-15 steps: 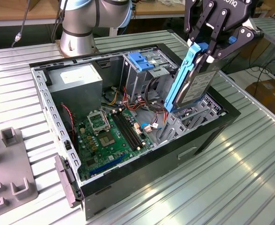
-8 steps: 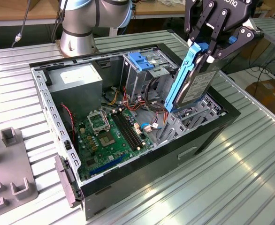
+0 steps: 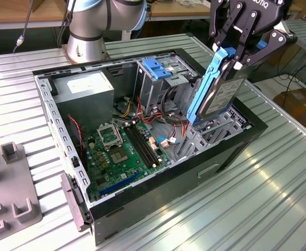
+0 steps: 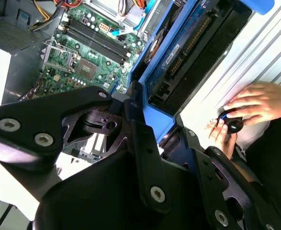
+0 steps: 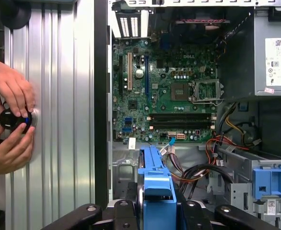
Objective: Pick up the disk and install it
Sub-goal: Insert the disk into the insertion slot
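Observation:
My gripper is shut on the disk, a grey metal drive with bright-blue side rails. I hold it on edge, tilted, above the open computer case, over the bay at the exterior view's right end. In the second wrist view the disk reaches away from the black fingers toward the case. In the first wrist view its blue rail rises from between the gripper jaws, over the case floor beside the motherboard.
The case lies open on a ribbed metal table. Inside are the motherboard, a grey power supply, a blue-topped drive cage and loose cables. A person's hands hold a black knob beside the case. A grey fixture sits at the exterior view's left.

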